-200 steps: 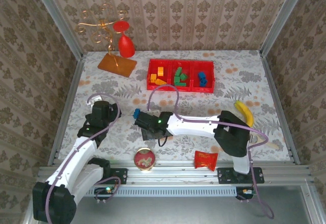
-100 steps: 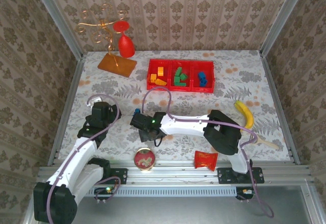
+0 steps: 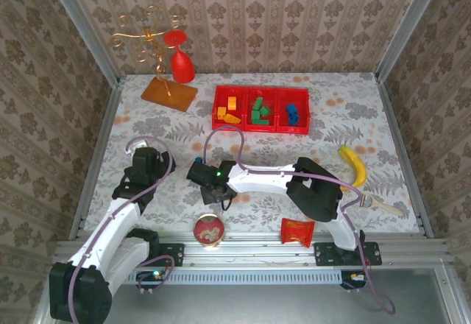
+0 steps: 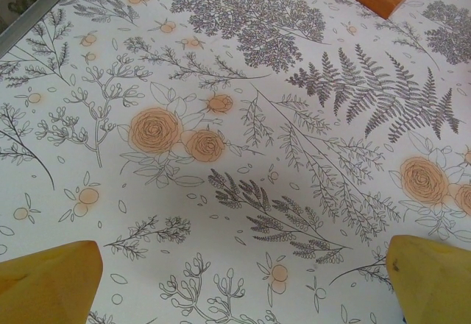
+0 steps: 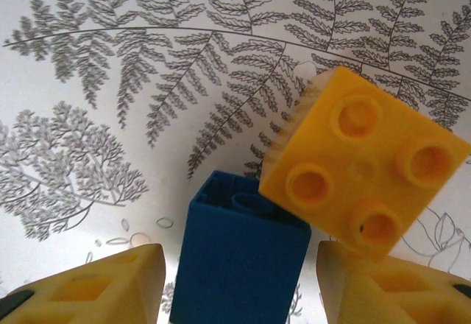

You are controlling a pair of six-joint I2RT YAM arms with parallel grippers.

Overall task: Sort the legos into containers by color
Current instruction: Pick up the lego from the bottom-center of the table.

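Floral tabletop (image 5: 88,59), yellow lego (image 5: 364,166), studs up

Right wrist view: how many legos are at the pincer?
2. A blue lego sits inside the right pincer; a yellow lego overlaps the blue one's upper right. More may be hidden.

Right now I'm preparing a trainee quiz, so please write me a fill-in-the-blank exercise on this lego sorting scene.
1. The lego between the fingers of the right gripper is ____.
2. The yellow lego beside it shows ____ studs.
3. The middle compartment of the containers holds ____ legos.
4. The left gripper hangs over the tablecloth with jaws ____.
Missing words: blue; four; green; open.
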